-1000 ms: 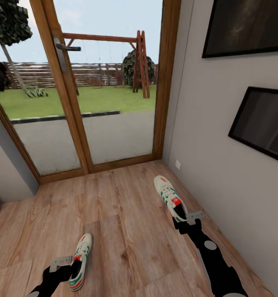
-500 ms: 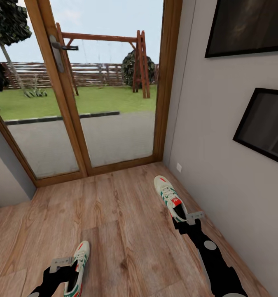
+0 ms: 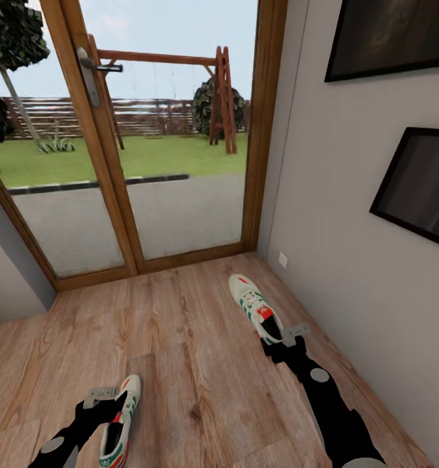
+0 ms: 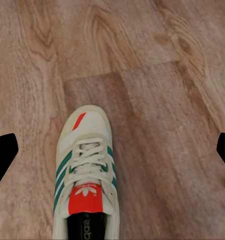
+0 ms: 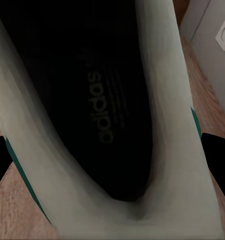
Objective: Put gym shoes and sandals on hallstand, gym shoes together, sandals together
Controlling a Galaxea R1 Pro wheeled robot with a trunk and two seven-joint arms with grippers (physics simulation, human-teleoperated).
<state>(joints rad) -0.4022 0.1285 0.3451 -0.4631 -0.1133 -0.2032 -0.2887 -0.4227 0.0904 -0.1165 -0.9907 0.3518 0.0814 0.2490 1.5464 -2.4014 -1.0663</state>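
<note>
Two white gym shoes with green stripes and red-orange tongues are in view. My right gripper (image 3: 276, 338) is shut on the heel of one gym shoe (image 3: 252, 305), holding it above the corridor floor (image 3: 193, 338) near the right wall. In the right wrist view that shoe's dark inside (image 5: 92, 100) sits between the fingers. The other gym shoe (image 3: 120, 422) rests upright on the floor, toe pointing toward the door. My left gripper (image 3: 113, 411) hovers open over its laces, and the left wrist view shows this shoe (image 4: 85, 175) well below the spread fingers. The sandals and the hallstand are out of view.
A glazed door in a wooden frame (image 3: 252, 162) closes the corridor ahead. The right wall (image 3: 336, 260) carries two dark framed pictures (image 3: 421, 188) and a small socket (image 3: 282, 260). A grey wall corner (image 3: 11, 286) stands at the left. Open floor lies between the shoes.
The right gripper moved a little left with its shoe. The left shoe stayed upright under the left gripper. The camera shifted slightly.
</note>
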